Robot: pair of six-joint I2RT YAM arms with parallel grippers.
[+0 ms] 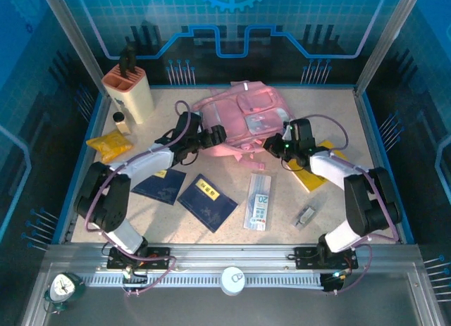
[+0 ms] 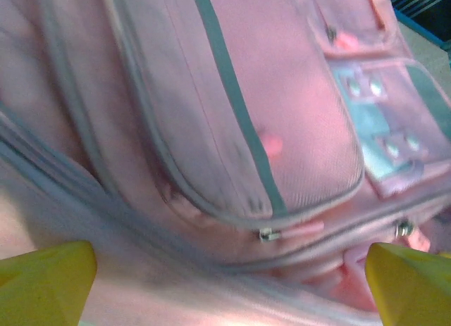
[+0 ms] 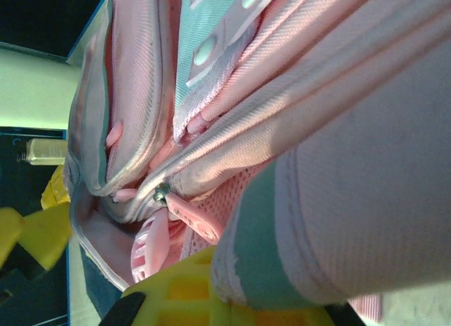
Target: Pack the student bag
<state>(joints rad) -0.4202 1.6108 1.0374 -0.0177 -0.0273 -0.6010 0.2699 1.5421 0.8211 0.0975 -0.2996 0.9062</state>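
"20" on clear flat packet [image 1: 258, 201], blue booklet [image 1: 206, 202] yellow label illegible

You're looking at the student bag [image 1: 246, 108], a pink backpack with pale trim, zip pockets and a translucent panel, lying front-up toward the back, roughly centre.

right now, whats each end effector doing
left end effector: open, holding nothing
right end effector: closed, apparently pinching the student bag fabric

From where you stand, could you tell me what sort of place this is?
Probably a robot test cell: blue panels enclose the table, left arm and right arm bolted at its edge.
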